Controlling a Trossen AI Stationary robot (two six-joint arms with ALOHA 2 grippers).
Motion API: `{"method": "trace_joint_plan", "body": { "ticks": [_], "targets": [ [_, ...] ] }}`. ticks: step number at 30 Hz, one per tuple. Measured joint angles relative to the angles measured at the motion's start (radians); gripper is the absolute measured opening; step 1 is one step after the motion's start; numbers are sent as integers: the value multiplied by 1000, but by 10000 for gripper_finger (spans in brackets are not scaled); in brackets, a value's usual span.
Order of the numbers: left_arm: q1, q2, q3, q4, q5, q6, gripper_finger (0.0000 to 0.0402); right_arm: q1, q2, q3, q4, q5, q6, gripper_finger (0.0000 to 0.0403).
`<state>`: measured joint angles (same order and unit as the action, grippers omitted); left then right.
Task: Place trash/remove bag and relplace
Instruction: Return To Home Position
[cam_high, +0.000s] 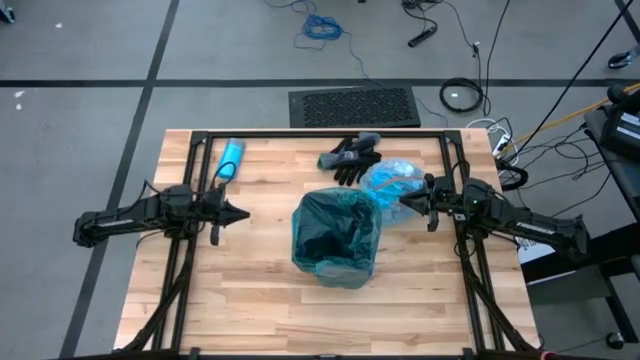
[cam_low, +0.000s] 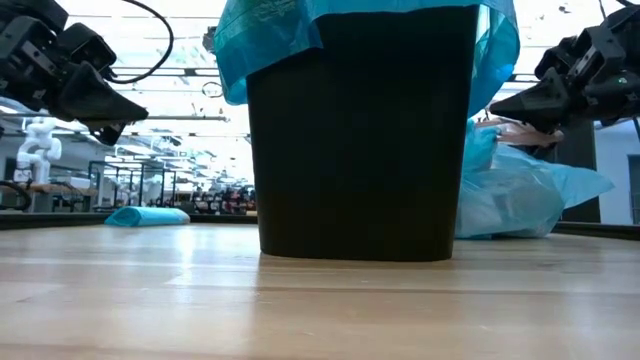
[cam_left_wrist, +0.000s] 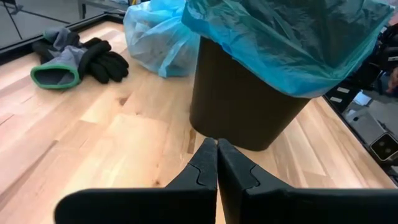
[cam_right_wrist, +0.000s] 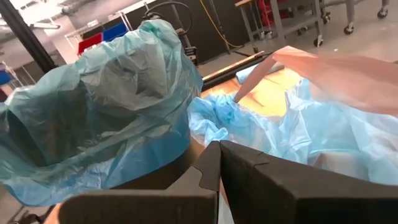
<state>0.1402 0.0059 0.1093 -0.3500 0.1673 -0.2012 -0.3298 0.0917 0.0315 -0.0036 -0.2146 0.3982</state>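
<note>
Both my left tool (cam_high: 244, 214) and right tool (cam_high: 404, 200), pressed together, flank the bin (cam_low: 360, 140); liner (cam_high: 345, 266) fitted, full bag (cam_high: 390, 182) beside it, so I judge little remains.

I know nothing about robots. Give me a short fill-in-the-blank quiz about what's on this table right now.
1. The dark bin in the middle of the table is lined with a ____ bag.
2. The left gripper and the right gripper both have their fingers ____.
3. The filled blue bag lies beside the ____ gripper.
4. The gloves near the far edge are ____.

Missing words: blue; shut; right; black.
</note>
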Motion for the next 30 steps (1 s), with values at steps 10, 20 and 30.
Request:
{"method": "trace_joint_plan", "body": {
  "ticks": [10,20,30],
  "targets": [
    [0,0,0,0,0,0,2,27,-13,0,110,0,-70,0],
    [0,0,0,0,0,-1,2,131,-89,0,9,27,-109,0],
    [0,0,0,0,0,-1,2,201,-89,0,-33,209,-175,0]
  ]
}}
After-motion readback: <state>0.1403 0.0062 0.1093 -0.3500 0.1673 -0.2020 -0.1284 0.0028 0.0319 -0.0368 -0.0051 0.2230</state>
